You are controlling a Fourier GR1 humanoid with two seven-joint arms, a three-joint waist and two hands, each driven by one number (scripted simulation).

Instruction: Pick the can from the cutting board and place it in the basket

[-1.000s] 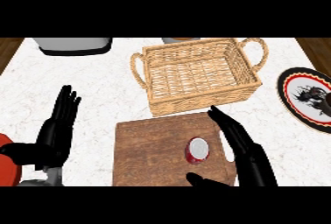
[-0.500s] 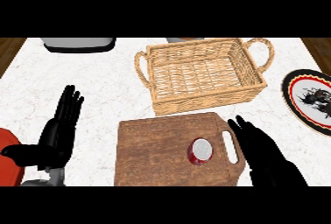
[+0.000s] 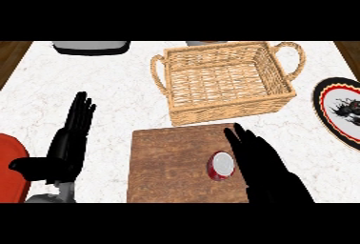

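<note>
A small red can with a white top stands on the brown wooden cutting board, towards its right side. My right hand lies just right of the can, open, fingers straight and pointing away from me; I cannot tell if it touches the can. The wicker basket with two handles stands beyond the board, holding nothing. My left hand rests open at the left, fingers up, well apart from the board.
A black-rimmed plate with a red ring lies at the right edge. A red object shows at the lower left. A grey appliance stands at the far left of the marble counter.
My right hand has moved left to the can's right side. The can, board and left hand keep their places relative to each other; the view has shifted slightly.
</note>
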